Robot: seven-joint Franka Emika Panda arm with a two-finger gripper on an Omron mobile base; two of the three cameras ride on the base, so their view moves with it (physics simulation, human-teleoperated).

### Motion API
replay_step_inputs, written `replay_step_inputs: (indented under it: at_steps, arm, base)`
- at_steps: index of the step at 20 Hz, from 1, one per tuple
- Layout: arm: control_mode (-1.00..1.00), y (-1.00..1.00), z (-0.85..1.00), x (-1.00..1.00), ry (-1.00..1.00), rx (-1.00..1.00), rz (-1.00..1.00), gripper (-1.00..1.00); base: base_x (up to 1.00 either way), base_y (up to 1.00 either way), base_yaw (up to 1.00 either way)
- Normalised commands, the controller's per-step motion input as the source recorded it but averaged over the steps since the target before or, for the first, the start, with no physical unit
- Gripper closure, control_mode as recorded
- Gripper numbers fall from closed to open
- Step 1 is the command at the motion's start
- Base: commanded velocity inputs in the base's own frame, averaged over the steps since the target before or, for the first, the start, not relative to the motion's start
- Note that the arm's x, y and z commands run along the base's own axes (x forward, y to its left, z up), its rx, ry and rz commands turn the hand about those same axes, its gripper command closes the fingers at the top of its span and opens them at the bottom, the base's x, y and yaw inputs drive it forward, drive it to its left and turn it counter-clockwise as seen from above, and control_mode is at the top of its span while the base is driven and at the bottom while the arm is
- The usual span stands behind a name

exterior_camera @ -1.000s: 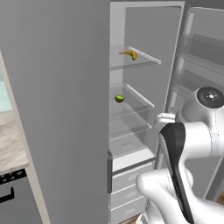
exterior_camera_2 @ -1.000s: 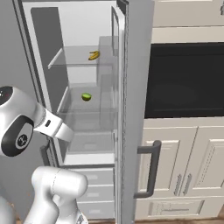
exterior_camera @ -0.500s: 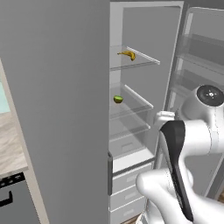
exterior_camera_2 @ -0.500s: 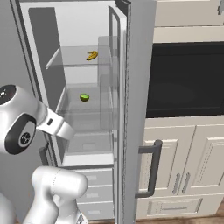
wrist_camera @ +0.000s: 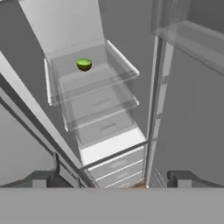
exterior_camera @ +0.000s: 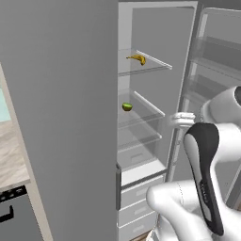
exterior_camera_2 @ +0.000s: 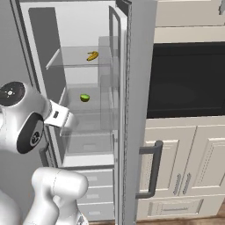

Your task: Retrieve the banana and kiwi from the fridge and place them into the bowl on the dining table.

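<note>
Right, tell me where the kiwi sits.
The kiwi sits on a glass shelf inside the open fridge, one shelf below the banana.

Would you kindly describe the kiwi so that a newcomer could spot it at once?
Look into the tall grey fridge, whose door stands open on glass shelves. The small round yellow-green kiwi sits alone on the second glass shelf from the top, above the white drawers. The curved yellow banana lies one shelf higher; the kiwi is a cut half and greener.
</note>
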Motion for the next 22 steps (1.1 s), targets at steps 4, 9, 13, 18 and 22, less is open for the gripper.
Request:
replay_step_inputs:
  at_steps: [4, 9, 13, 18, 22]
  arm:
    - [-1.0, 0.27, 0.49, 0.57, -0.15, -0.01, 0.21, -1.0]
    - [-1.0, 0.26, 0.39, 0.62, -0.01, -0.08, 0.1, -1.0]
    - [-1.0, 0.29, 0.26, 0.6, -0.07, -0.13, 0.04, -1.0]
    - [-1.0, 0.02, 0.25, 0.37, -0.01, -0.06, 0.0, -1.0]
    - [-1.0, -0.15, 0.26, 0.28, 0.0, 0.0, 0.0, -1.0]
  base:
    - [0.0, 0.0, 0.0]
    - [0.0, 0.0, 0.0]
    - [0.0, 0.0, 0.0]
    - [0.0, 0.0, 0.0]
    - [0.0, 0.0, 0.0]
